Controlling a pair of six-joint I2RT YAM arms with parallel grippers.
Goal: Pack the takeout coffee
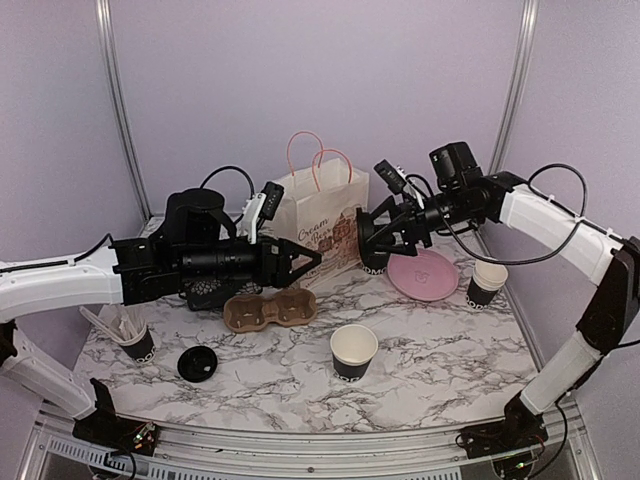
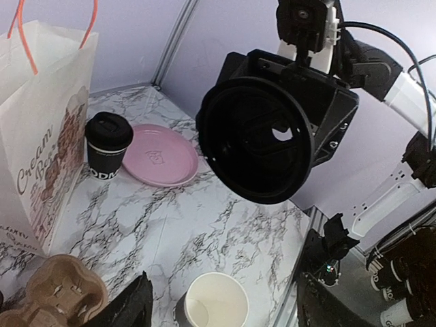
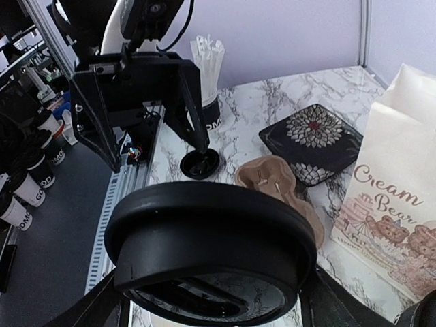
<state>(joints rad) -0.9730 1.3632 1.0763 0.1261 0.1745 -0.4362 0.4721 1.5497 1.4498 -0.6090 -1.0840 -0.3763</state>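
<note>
My right gripper (image 1: 385,232) is shut on a round black lid (image 1: 367,240) and holds it edge-on in the air beside the paper bag; the lid fills the right wrist view (image 3: 204,252) and shows in the left wrist view (image 2: 262,133). An open black cup with a white inside (image 1: 353,350) stands at the front middle, also low in the left wrist view (image 2: 212,303). A lidded cup (image 2: 107,146) stands by the bag, largely hidden behind the right gripper in the top view. My left gripper (image 1: 305,262) is open and empty above the cup carrier, facing the lid.
White paper bag (image 1: 322,210) at the back. Brown cardboard carrier (image 1: 270,308) before it. Pink plate (image 1: 425,275) and stacked cups (image 1: 487,283) on the right. Dark patterned plate (image 3: 310,139), straw cup (image 1: 135,340) and a loose lid (image 1: 197,363) on the left.
</note>
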